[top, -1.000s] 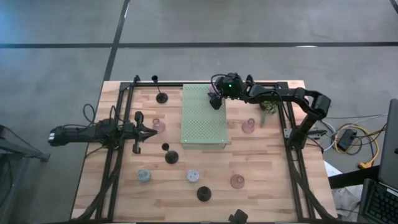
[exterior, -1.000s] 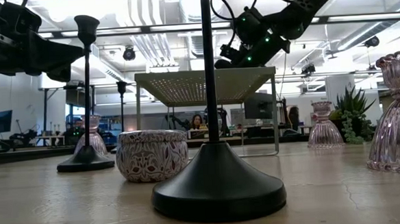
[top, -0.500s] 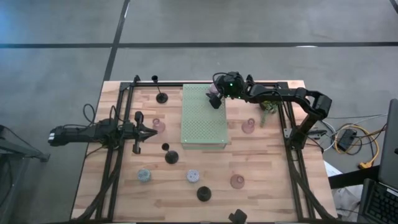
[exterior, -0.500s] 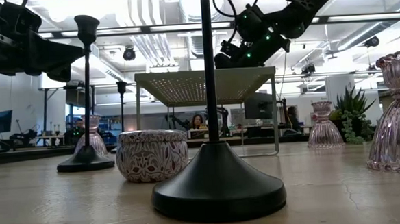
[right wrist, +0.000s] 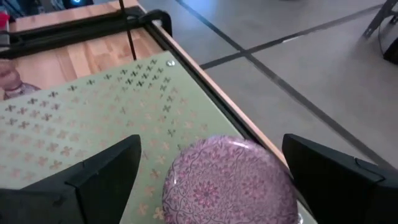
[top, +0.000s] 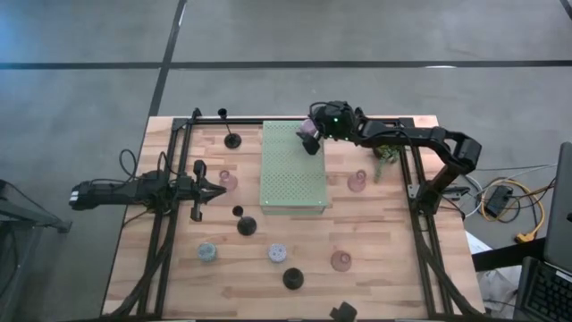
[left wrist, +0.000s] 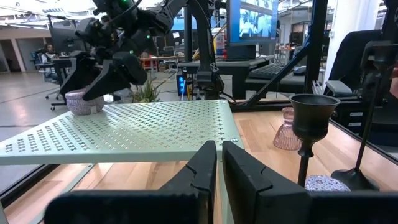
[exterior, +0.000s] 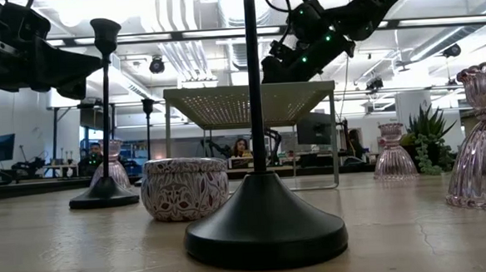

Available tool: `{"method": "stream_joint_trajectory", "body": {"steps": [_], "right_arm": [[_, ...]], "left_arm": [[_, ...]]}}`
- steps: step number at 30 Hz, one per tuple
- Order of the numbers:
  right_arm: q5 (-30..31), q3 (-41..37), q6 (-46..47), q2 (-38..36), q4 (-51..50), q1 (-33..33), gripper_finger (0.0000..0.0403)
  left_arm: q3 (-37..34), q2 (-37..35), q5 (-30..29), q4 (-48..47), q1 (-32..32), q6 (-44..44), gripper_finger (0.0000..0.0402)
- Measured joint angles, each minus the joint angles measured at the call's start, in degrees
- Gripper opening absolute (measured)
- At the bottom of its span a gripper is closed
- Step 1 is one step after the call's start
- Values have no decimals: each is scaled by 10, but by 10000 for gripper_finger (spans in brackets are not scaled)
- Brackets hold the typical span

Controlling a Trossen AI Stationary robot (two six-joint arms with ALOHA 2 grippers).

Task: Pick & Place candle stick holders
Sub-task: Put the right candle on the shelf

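Claw on the left arm (top: 217, 190) hangs shut near the desk's (top: 375, 268) left edge, fingers pressed together. Right claw (top: 308, 141) spreads wide above a lilac patterned round holder (right wrist: 231, 180) resting on the pale green perforated mat (top: 290, 183) at its far right corner. Only the right wrist view reveals its floral lid, lying between the two dark fingers (right wrist: 102, 171), untouched.

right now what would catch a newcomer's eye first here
Probably the right gripper, open above a lilac round holder sitting near the far corner of the raised pale green perforated mat. Next, the tall black candlestick holder looming at the low view's centre.
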Motion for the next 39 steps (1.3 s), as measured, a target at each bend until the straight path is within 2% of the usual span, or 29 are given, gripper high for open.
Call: {"method": "stream_joint_trajectory", "body": {"steps": [10,15,19,30,39], "right_arm": [[6,0,-37,-70,-6,14,385],[6,0,-94,-136,-25,44,384],[24,0,-97,-198,-68,78,384],[108,0,-15,-341,-237,195,384],[115,0,101,-416,-377,278,384]], "left_arm": [[0,0,0,0,0,0,32],[0,0,0,0,0,0,32],[0,0,0,0,0,0,32],[0,0,0,0,0,0,32],[0,0,0,0,0,0,32]]}}
